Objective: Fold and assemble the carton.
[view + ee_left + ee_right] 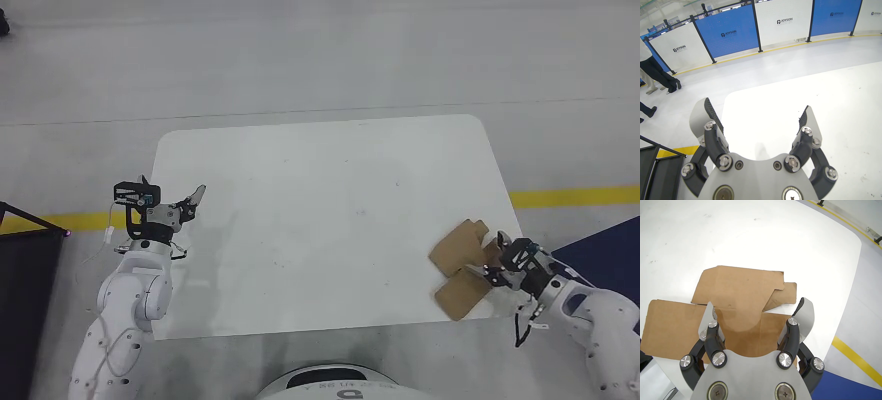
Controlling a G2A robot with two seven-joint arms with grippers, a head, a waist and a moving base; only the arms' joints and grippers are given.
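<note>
While carton [738,285] lies flat, right tool [756,301] splayed

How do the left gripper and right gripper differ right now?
The left gripper is over bare table, the right gripper over the flat carton. The left gripper sits at the table's left edge, the right gripper at its right edge. Both are open and hold nothing.

The left hand [757,107] hangs over the white worktop [829,98] beside one of its rounded corners, its two ribbed fingers [712,115] spread wide apart. Past the worktop's edge lies pale floor [772,62] crossed by a yellow line [738,56], then a fence of blue and white panels [728,36]; a black frame [664,166] stands beside the worktop
</note>
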